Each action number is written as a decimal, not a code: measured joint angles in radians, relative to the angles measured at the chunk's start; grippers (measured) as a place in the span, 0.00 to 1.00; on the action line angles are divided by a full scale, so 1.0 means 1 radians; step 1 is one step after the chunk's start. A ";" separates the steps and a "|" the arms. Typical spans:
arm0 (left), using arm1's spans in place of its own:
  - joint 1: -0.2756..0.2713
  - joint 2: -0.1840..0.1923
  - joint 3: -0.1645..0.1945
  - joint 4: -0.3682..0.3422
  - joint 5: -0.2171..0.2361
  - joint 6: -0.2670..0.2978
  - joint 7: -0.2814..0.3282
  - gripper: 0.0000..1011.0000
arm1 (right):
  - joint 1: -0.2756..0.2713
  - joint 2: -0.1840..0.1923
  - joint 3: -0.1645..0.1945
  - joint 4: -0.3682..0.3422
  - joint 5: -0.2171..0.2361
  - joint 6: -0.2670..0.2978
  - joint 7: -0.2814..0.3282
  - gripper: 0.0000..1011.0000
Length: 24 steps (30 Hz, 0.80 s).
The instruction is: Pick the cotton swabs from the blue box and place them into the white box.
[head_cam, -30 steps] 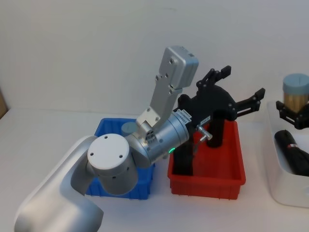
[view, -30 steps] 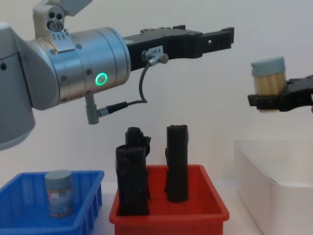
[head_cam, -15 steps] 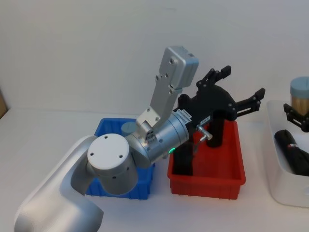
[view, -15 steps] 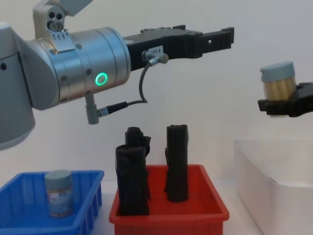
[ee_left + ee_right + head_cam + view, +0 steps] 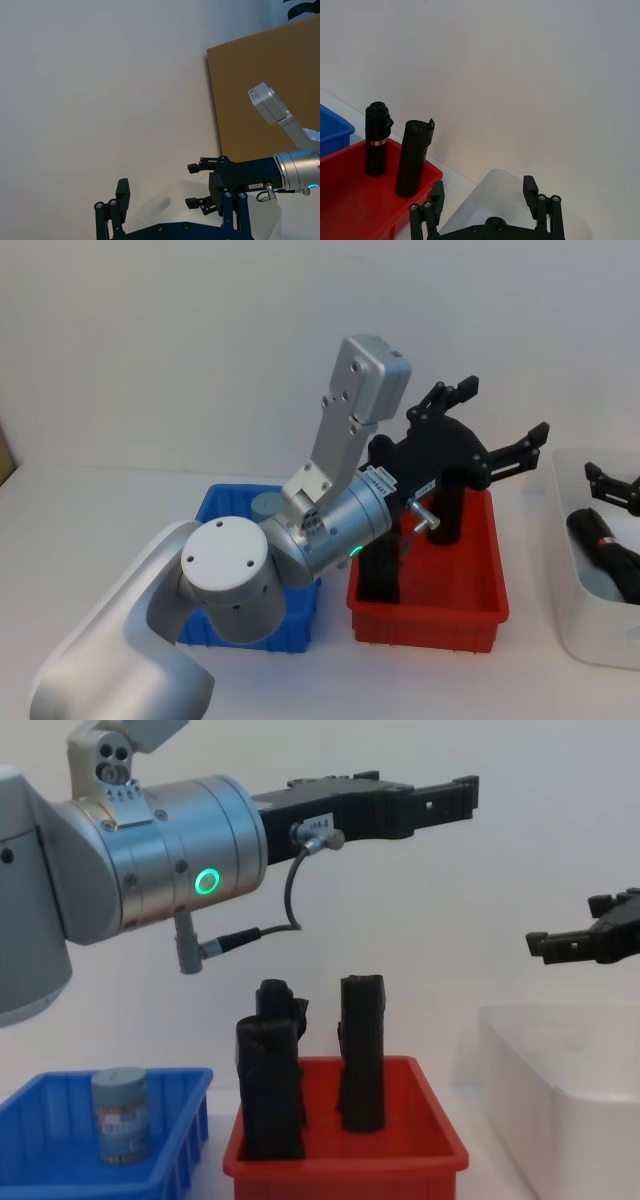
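One tub of cotton swabs (image 5: 120, 1113) stands upright in your blue box (image 5: 60, 1175), lid up. Half a second ago your right gripper (image 5: 588, 935) held another above the white box (image 5: 560, 1090); now its jaws are apart and empty. Your left gripper (image 5: 478, 425), jaws spread, hangs high over the red bin (image 5: 470, 590), well apart from both boxes.
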<state>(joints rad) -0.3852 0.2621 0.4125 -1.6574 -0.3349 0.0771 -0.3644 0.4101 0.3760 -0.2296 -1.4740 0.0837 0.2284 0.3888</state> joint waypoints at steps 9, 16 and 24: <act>0.000 0.000 0.000 0.000 0.000 0.000 0.000 0.99 | -0.001 0.001 0.000 0.001 -0.001 -0.001 -0.003 0.99; 0.000 0.000 0.000 0.000 0.000 0.000 0.000 0.99 | -0.002 0.001 0.000 0.001 -0.002 -0.002 -0.003 0.99; 0.000 0.000 0.000 0.000 0.000 0.000 0.000 0.99 | -0.003 0.002 0.000 0.001 -0.002 -0.003 -0.004 0.99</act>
<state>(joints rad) -0.3852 0.2622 0.4125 -1.6574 -0.3349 0.0771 -0.3644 0.4074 0.3776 -0.2296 -1.4732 0.0814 0.2257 0.3845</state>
